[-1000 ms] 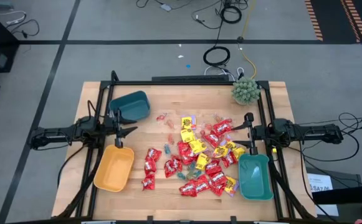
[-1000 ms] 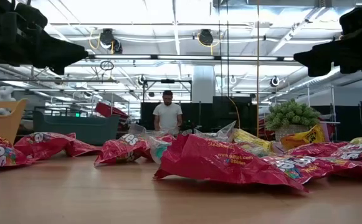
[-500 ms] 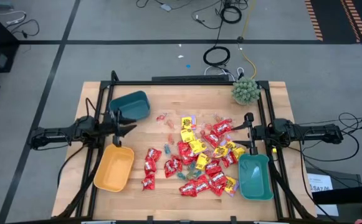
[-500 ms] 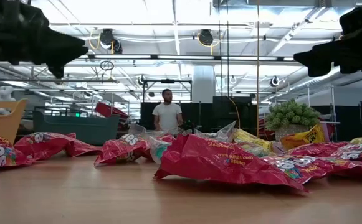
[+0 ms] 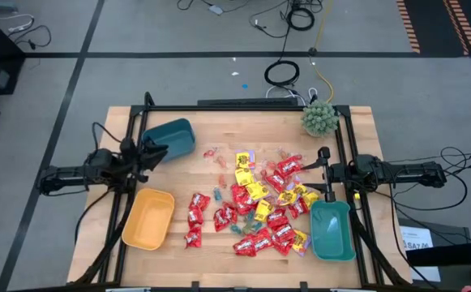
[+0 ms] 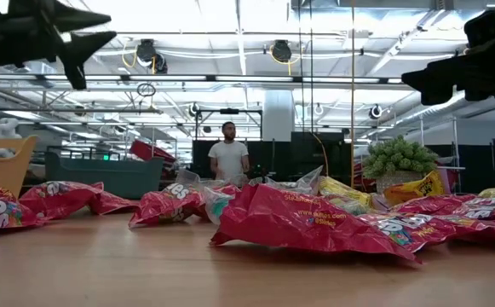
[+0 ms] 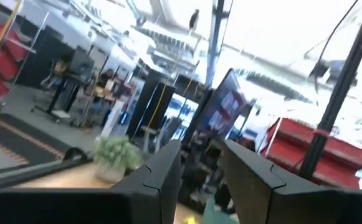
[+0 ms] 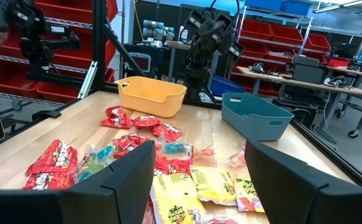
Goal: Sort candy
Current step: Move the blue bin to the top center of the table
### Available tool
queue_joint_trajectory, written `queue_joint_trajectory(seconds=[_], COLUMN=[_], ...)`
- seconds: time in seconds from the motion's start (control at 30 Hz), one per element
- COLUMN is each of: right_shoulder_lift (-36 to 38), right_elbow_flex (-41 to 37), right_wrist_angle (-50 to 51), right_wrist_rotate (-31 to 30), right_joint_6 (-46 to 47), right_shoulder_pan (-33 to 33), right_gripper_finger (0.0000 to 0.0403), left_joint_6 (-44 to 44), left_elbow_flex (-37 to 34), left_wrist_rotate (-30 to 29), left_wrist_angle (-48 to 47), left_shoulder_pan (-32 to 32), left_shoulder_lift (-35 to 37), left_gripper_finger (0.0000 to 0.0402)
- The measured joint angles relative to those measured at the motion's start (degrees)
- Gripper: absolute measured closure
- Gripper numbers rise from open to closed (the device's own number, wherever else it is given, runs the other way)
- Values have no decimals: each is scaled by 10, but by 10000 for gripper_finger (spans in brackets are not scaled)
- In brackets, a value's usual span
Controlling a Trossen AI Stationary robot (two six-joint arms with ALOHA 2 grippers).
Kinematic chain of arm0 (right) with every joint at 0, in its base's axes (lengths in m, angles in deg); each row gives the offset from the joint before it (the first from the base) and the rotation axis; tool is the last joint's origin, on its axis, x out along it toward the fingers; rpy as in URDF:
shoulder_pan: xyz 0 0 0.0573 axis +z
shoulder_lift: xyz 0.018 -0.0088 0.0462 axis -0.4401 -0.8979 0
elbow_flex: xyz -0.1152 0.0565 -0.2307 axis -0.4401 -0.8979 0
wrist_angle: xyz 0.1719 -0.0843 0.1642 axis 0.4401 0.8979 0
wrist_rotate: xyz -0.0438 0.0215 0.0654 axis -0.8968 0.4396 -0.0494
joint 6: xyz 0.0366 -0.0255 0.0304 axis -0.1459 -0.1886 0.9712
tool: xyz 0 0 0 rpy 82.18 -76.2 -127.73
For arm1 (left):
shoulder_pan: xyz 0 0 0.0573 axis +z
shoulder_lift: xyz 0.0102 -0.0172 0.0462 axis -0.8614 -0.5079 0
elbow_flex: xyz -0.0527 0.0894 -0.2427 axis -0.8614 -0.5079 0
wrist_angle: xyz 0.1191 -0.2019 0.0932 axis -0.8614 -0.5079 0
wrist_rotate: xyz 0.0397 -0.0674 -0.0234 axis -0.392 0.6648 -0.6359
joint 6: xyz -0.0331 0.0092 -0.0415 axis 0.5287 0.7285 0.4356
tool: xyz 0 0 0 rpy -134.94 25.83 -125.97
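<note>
- Candy [image 5: 255, 203]: red and yellow packets and small wrapped pieces heaped on the table [image 5: 219, 264], between the orange bin [image 5: 147, 219] and the near teal bin [image 5: 332, 231].
- Left gripper [image 5: 159, 152]: raised beside the far teal bin [image 5: 170, 136], fingers apart, nothing held.
- Right gripper [image 5: 327, 172]: above the heap's edge by the near teal bin, fingers spread, empty.

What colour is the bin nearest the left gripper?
Teal; the bin beside the left gripper shows best in the high view.
</note>
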Motion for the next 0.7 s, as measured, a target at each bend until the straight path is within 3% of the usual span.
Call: queue_joint_trajectory(seconds=[0.13,0.3,0.43,0.7], right_shoulder_lift=[0,0,0,0], right_elbow_flex=[0,0,0,0], right_wrist_angle=[0,0,0,0], right_wrist_rotate=[0,0,0,0], right_joint_6=[0,0,0,0], right_shoulder_pan=[0,0,0,0], right_gripper_finger=[161,161,161,161], left_joint_6=[28,15,15,-19], left_elbow_flex=[23,116,208,375], left_wrist_rotate=[-56,-102,-115,-59], left_wrist_angle=[-35,-265,-400,-501], left_shoulder_pan=[0,13,43,114], left_shoulder_lift=[-1,-50,-157,-424], left_gripper_finger=[274,274,274,274])
